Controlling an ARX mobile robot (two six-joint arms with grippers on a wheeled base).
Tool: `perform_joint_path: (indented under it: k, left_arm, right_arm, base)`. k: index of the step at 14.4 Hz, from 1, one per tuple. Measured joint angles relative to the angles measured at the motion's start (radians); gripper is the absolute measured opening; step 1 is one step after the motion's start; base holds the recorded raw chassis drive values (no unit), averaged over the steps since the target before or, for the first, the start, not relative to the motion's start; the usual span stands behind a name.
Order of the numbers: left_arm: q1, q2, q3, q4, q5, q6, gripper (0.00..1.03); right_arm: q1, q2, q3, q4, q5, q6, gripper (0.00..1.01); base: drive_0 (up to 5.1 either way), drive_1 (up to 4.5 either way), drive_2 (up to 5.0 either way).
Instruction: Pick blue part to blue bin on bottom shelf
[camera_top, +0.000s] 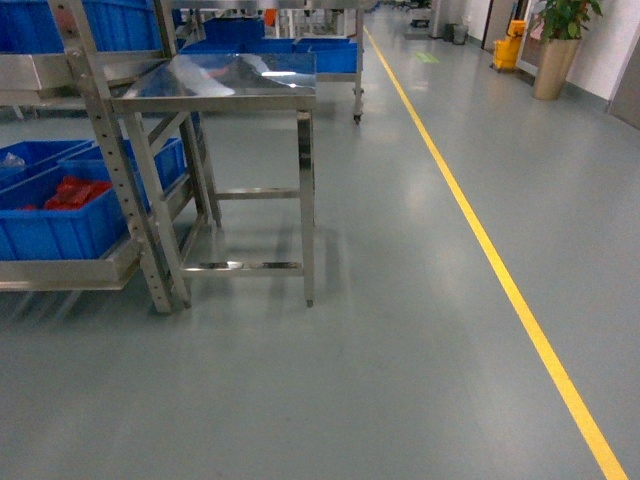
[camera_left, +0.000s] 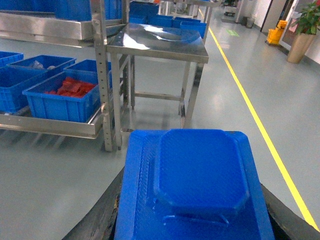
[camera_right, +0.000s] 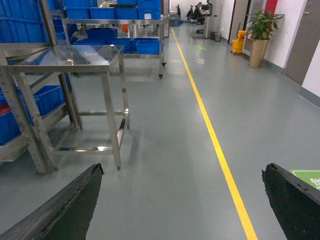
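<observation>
I'm rolling over grey factory floor (camera_top: 400, 380) beside a yellow line (camera_top: 500, 270). The left gripper (camera_left: 195, 220) is clamping the blue part (camera_left: 200, 175); the right gripper (camera_right: 180, 210) is spread open and empty. I'm carrying it level toward the bottom shelf (camera_top: 70, 270), avoiding the steel table (camera_top: 230, 80).
</observation>
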Motion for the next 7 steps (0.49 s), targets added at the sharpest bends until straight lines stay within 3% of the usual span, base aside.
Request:
perform_joint_path:
  k: [7]
  left_arm:
    - [0.0, 0.0, 0.0, -0.001, 0.0, 0.0, 0.43]
  right_arm:
    - [0.0, 0.0, 0.0, 0.0, 0.0, 0.0, 0.98]
  base:
    - [0.0, 4.25, -4.3]
